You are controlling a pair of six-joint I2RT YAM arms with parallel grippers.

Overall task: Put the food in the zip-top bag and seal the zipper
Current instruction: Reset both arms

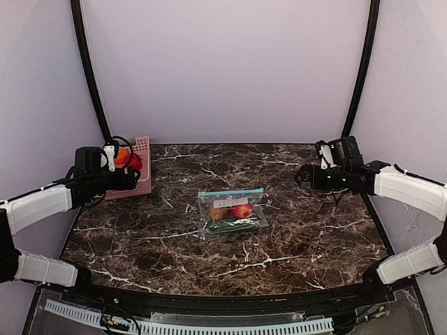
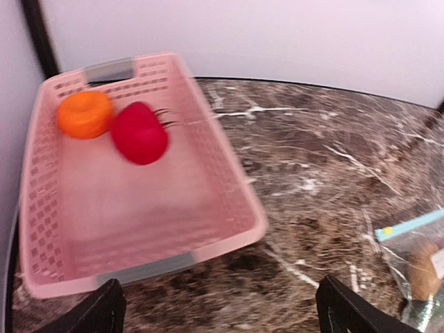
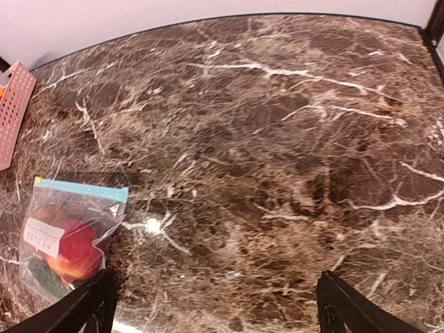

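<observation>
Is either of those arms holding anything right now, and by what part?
Nothing is held. The left fingers and the right fingers both stand wide apart and empty; the zip-top bag, food inside, lies on the table away from both.

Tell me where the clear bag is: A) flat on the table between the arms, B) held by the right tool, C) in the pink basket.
A: the bag lies flat on the table, apart from the basket, and the left tool and right tool are both open and empty.
</observation>
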